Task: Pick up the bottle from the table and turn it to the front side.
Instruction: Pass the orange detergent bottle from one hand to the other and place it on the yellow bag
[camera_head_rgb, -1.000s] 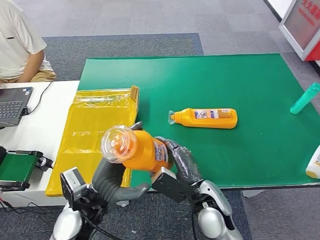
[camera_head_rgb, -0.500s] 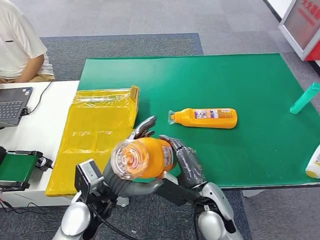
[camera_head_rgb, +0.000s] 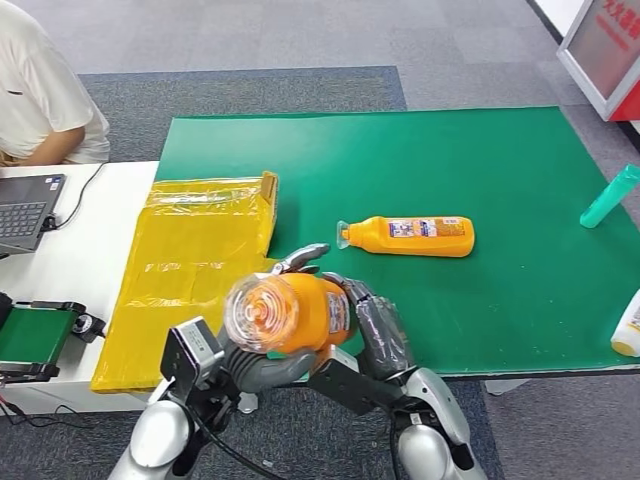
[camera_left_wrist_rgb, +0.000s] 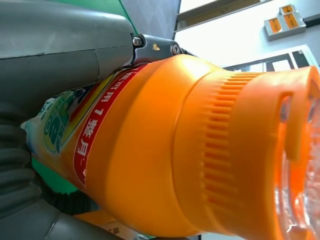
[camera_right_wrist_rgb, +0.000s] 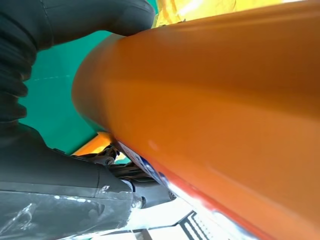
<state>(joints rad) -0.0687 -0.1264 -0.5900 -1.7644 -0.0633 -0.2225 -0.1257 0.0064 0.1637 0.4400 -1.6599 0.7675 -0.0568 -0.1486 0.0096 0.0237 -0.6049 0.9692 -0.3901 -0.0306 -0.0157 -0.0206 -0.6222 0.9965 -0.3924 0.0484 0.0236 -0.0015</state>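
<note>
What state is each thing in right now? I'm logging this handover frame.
held orange bottle: lifted off the table, clear cap toward the camera
left hand: grips it from below
right hand: holds its base end
second orange bottle: lying on its side on the green table
laptop: open

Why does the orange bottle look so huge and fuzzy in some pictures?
In the right wrist view the held bottle sits so close to the camera that it blurs into smooth orange with a soft shine. In the left wrist view its label is readable but the clear cap goes hazy against a bright white background. The head view is sharp and evenly lit.
</note>
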